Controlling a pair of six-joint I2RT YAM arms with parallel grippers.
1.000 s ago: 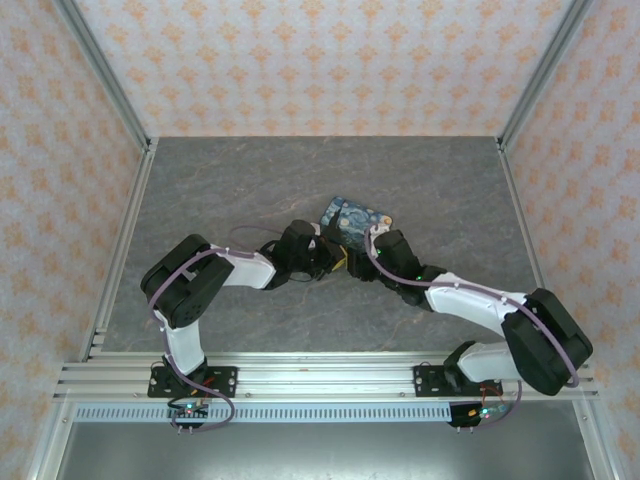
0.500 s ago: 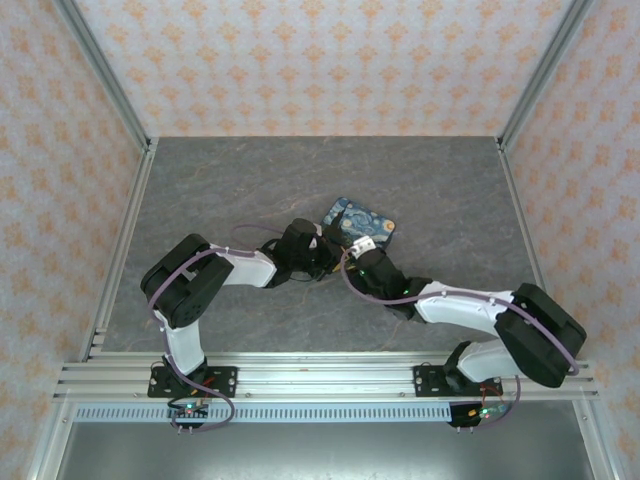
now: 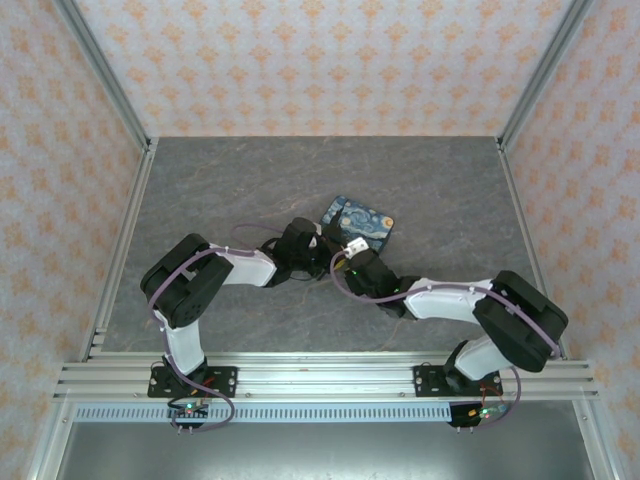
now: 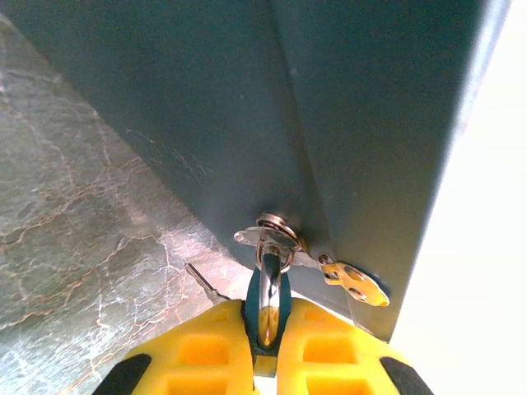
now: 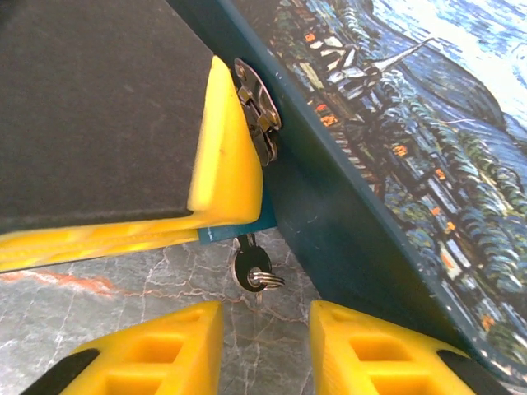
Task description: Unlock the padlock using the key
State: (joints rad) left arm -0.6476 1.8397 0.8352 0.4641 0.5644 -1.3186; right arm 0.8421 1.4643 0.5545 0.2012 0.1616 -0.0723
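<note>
Key (image 5: 251, 267) hanging beside box (image 5: 387, 156) edge, right end effector (image 5: 263, 341) spread nearby

Dark blue starry box (image 3: 365, 218) on grey marbled table (image 3: 220, 180), orange-patterned walls (image 3: 330, 60) around.

No text, label, brand, number or sign can be read in any view. On the box (image 5: 395, 123) lid a painted night-sky picture is seen, and no lettering can be made out in it.
</note>
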